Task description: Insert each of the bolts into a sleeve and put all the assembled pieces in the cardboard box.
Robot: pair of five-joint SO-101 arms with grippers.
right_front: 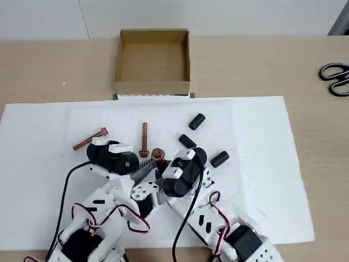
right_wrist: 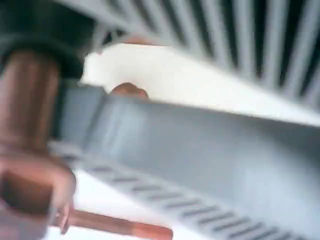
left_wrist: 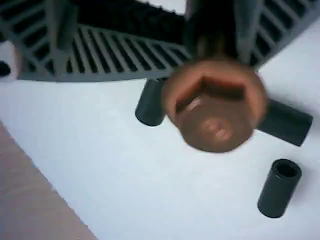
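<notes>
**Position.** The held bolt [right_front: 158,154] hangs clear of the paper [right_front: 43,164], head up. It sits where the left gripper [right_front: 148,167] and right gripper [right_front: 166,164] meet, on the arms' side of the sheet. It is well apart from the box [right_front: 152,82], and no assembled piece lies in the box. In the right wrist view a dark sleeve [right_wrist: 40,35] rings the shank at the end away from the head.

**Grip.** Something must be clamped on the held bolt, or it would not hang clear. Which gripper has it, and which (if either) has the sleeve, cannot be told. How far either one is open cannot be read.

**Risks, as judged.**
- If the sleeve is only part-way on, letting go on either side could let it slide off the shank, as nothing shows beneath it.
- The two grippers are crowded together, so parting them askew could twist the pair loose.
- A dropped piece would land just beside the second bolt [right_front: 144,139] and could roll. The third bolt [right_front: 90,140] lies farther off.
- The way to the box passes near three loose sleeves [right_front: 187,141] [right_front: 197,121] [right_front: 220,159], and a low carry could scatter them.

**Hidden or unclear.**
- In the high view the arms cover the shank and how far it is inserted.
- The left wrist view gives the head end-on and blurred, with the contact point behind it.
- In the right wrist view a grey bar [right_wrist: 200,140] crosses close to the lens. It cannot be assigned to either arm.
</notes>
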